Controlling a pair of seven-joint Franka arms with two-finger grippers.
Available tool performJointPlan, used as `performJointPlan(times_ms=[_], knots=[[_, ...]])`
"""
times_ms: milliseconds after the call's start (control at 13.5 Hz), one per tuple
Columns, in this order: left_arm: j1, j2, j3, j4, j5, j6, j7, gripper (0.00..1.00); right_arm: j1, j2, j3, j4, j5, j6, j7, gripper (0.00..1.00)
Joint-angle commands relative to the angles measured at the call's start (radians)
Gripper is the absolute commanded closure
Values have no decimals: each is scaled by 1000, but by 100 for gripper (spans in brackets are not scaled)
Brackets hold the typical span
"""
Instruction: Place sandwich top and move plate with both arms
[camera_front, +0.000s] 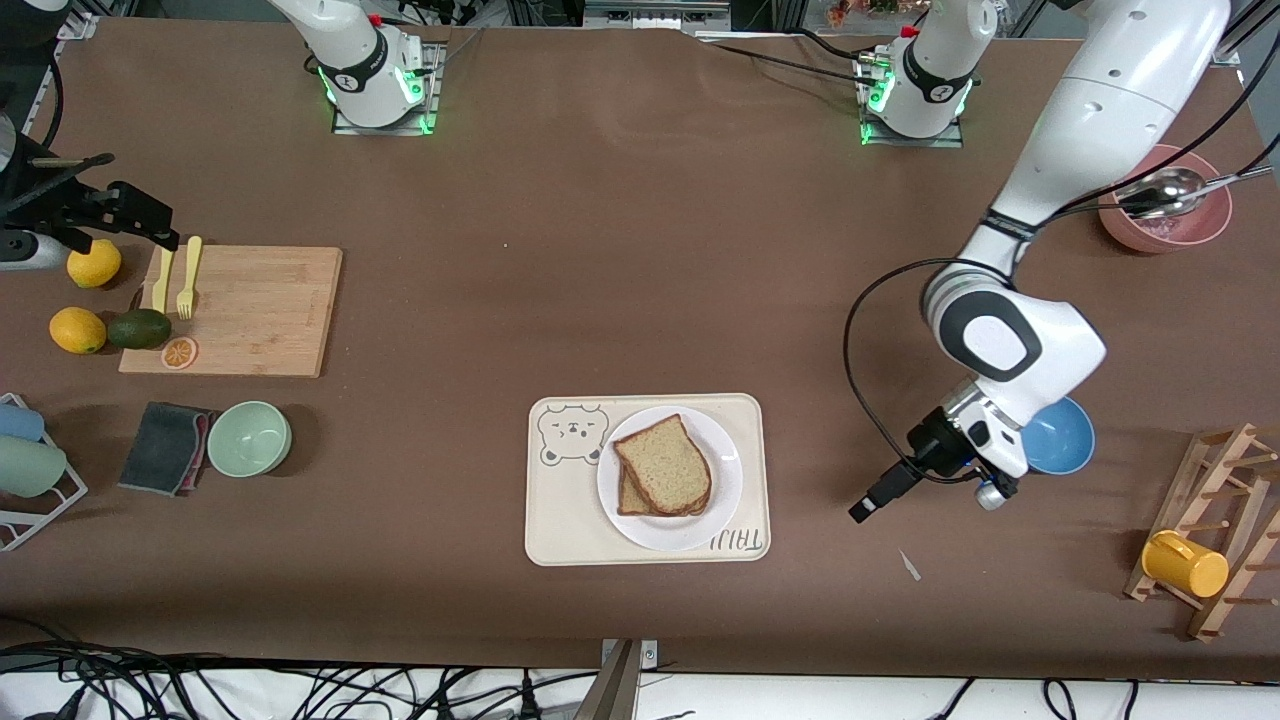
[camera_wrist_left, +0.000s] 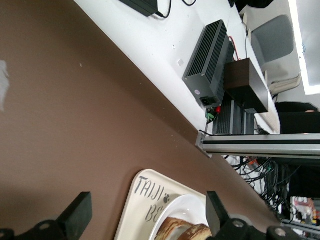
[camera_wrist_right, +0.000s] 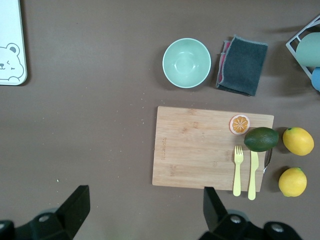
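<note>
The sandwich top (camera_front: 665, 462), a light speckled slice with a brown crust, lies on a darker slice on the white plate (camera_front: 726, 462). The plate rests on a beige bear tray (camera_front: 560, 520) in the middle of the table. My left gripper (camera_front: 872, 500) hangs low beside the tray, toward the left arm's end, open and empty. In the left wrist view, the left gripper (camera_wrist_left: 145, 215) frames the tray corner (camera_wrist_left: 142, 192), the plate rim (camera_wrist_left: 180, 207) and the bread's crust (camera_wrist_left: 186, 234) some way off. My right gripper (camera_wrist_right: 145, 210) is open, high above bare table by the cutting board (camera_wrist_right: 200, 147).
Toward the right arm's end lie a cutting board (camera_front: 240, 310) with fork and knife, lemons, an avocado, a green bowl (camera_front: 249, 438) and a dark cloth (camera_front: 165, 448). A blue bowl (camera_front: 1062, 436), a pink bowl with a spoon (camera_front: 1165, 205) and a mug rack (camera_front: 1215, 530) stand by the left arm.
</note>
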Motion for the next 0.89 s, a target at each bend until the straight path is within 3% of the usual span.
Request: performJointPlan(times_ms=[0,297,445,593,816], knots=[[48,-96,29,-78,189,-110,-107,0,-14,1,9,13,8,-6,3,0],[48,-215,171,-120,402,-323,-129,0,-14,1,9,13,8,-6,3,0],[48,-270,222,-118,592,-426,-221,0,-14,1,9,13,8,-6,3,0],[49,-310,242,-111,749,-489,-305,0,-14,1,9,13,6,-6,3,0],[49,-374,276,-103,890,-566,-356,0,-14,1,9,13,6,-6,3,0]])
